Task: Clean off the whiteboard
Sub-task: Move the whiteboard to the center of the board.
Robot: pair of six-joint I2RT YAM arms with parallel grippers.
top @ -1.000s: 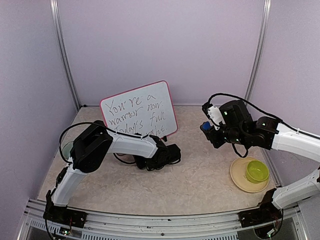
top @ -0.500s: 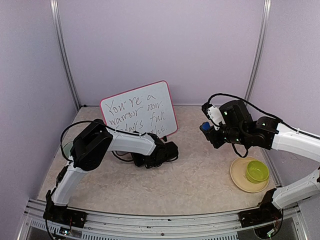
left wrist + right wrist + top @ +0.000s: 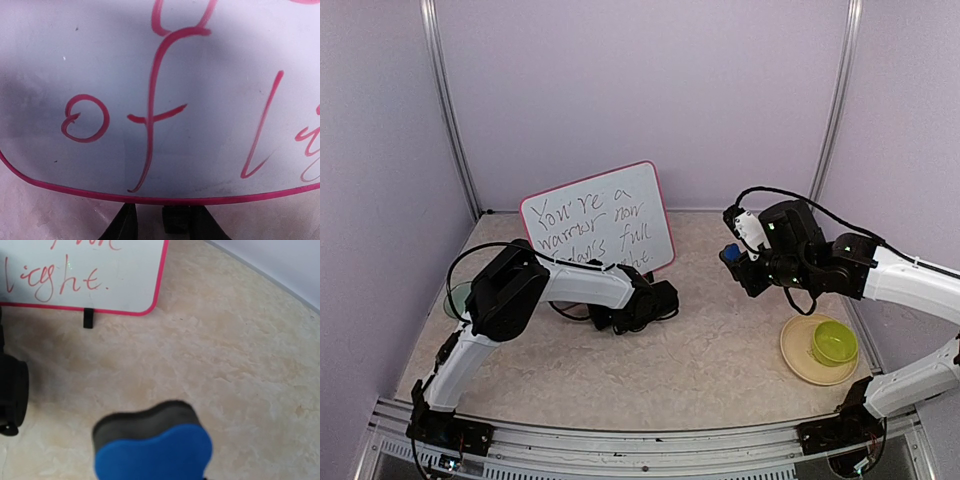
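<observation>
The whiteboard (image 3: 600, 215) stands tilted at the back left, with a red-pink rim and handwriting across it. In the left wrist view its lower edge (image 3: 200, 75) fills the frame with red writing. My left gripper (image 3: 167, 212) is low at that edge and open. One black stand foot (image 3: 177, 220) sits between its fingers (image 3: 120, 225), with a gap on the left side. My right gripper (image 3: 732, 256) hovers at mid-right, shut on a blue eraser (image 3: 152, 445) with a dark felt face. The board's right corner (image 3: 100, 270) shows far ahead of it.
A yellow plate (image 3: 800, 362) holding a green bowl (image 3: 833, 343) lies at the right, under my right arm. A greenish round thing (image 3: 455, 298) peeks out behind my left arm. Lilac walls close in the back and both sides.
My left hand has crept a little to the right and toward the board's lower edge. The right arm and its eraser have stayed put.
</observation>
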